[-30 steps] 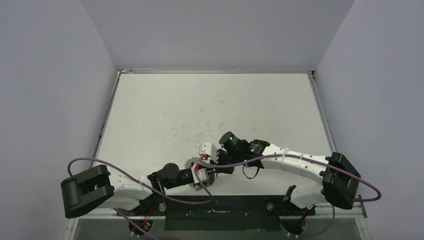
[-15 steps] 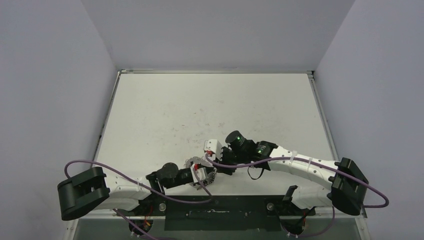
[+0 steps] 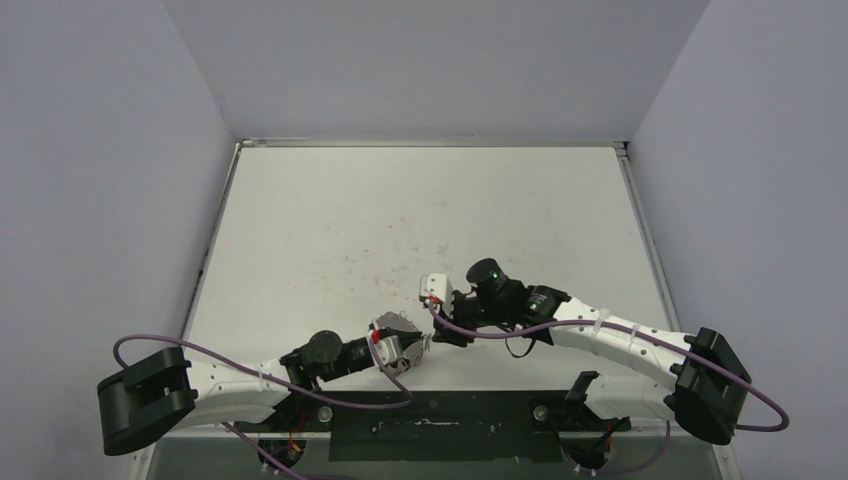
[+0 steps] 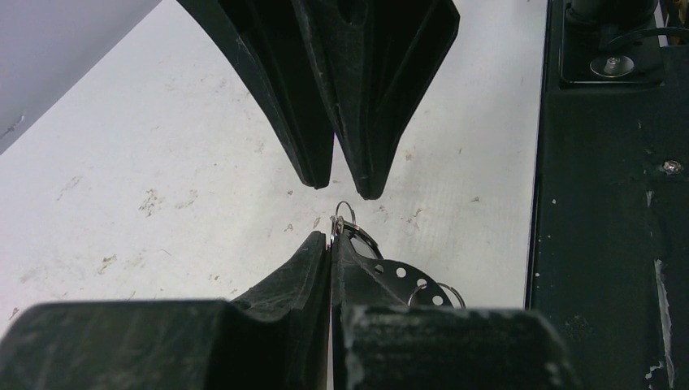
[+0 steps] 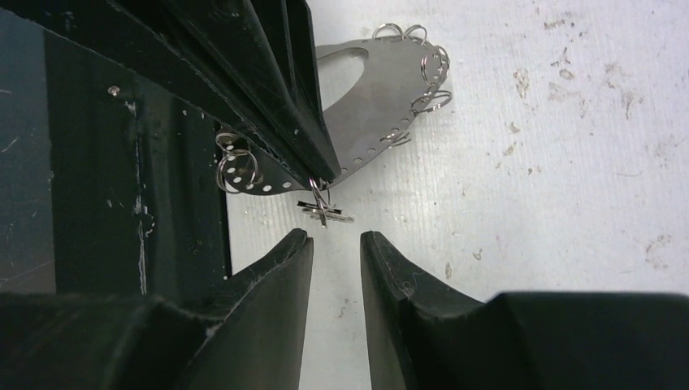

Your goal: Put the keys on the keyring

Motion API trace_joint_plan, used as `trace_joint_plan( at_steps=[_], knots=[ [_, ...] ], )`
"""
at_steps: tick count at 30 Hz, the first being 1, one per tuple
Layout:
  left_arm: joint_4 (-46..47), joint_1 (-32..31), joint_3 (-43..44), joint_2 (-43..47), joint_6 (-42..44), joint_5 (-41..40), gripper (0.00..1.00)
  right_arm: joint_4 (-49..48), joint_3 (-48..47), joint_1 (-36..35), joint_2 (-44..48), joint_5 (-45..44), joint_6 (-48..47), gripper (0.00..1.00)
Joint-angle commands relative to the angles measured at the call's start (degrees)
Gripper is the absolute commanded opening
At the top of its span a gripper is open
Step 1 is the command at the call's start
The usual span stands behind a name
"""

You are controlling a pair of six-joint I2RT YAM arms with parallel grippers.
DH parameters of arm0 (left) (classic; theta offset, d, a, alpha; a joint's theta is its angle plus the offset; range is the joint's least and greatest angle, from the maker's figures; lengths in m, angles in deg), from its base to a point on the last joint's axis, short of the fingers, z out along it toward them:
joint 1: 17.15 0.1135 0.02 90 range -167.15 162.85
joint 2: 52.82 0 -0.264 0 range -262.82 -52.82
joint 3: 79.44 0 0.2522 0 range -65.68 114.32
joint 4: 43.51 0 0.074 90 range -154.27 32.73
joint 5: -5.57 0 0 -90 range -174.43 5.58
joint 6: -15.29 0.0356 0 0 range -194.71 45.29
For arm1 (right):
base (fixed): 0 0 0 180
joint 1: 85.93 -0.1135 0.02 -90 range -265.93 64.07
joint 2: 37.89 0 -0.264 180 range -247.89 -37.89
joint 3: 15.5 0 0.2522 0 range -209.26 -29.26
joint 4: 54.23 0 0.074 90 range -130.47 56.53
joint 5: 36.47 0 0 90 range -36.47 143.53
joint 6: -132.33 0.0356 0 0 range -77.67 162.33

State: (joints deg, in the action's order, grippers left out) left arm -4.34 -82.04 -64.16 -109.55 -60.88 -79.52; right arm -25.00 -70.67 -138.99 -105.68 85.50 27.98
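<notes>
**Left gripper clamps the keyring while the right stands parted before the key**

The left gripper (image 5: 323, 172) is clenched on the rim of the flat silvery oval metal keyring (image 5: 394, 93). Its two black fingers are pressed together with no gap showing between them. The keyring has a row of punched holes along its edge, and several small silver split rings (image 5: 431, 77) are strung through them. It lies over the white scuffed table (image 3: 400, 220), close to the black mounting strip (image 4: 609, 203) at the near edge.

One small ring pokes out past the left fingertips, and the tiny silver key (image 5: 327, 214) hangs from it, lying crosswise. The key hangs clear of the table.

The right gripper (image 5: 335, 240) faces the left one tip to tip. Its jaws are released, with a narrow gap between them and nothing in it. The key sits just ahead of that gap, between the two grippers and apart from the right fingers (image 5: 284, 260).
</notes>
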Motion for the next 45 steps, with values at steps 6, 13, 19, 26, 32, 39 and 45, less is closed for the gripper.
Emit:
trace_joint_plan(
  at_steps=[6,13,19,26,32,39,45],
  knots=[
    [2.4,-0.2,-0.1,1.0,-0.8,-0.3,0.0,-5.9,-0.1,0.0,-0.7,4.4,-0.1,0.3],
    [2.3,-0.2,0.0,1.5,-0.7,-0.1,0.0,-5.9,-0.2,-0.1,-2.7,3.6,-1.0,0.15],
    [1.9,-0.2,0.0,2.3,-0.7,0.0,0.0,-5.8,0.2,-0.1,-3.3,3.8,-1.6,0.0],
    [1.8,-0.2,-0.2,3.4,-0.8,-0.2,0.0,-5.8,1.0,0.1,-3.7,2.5,-1.7,0.0],
    [1.7,-0.2,-0.4,4.1,-0.8,-0.2,0.0,-7.6,1.3,0.1,-5.3,2.4,-1.1,0.0],
    [1.6,-0.2,-0.7,4.5,-1.0,-0.3,0.0,-11.8,2.4,0.0,-5.9,1.1,0.9,0.0],
    [0.7,-0.2,-1.1,5.9,-1.0,-0.7,0.0,-12.5,4.6,0.1,-1.7,-3.4,1.4,0.31]
  ],
)
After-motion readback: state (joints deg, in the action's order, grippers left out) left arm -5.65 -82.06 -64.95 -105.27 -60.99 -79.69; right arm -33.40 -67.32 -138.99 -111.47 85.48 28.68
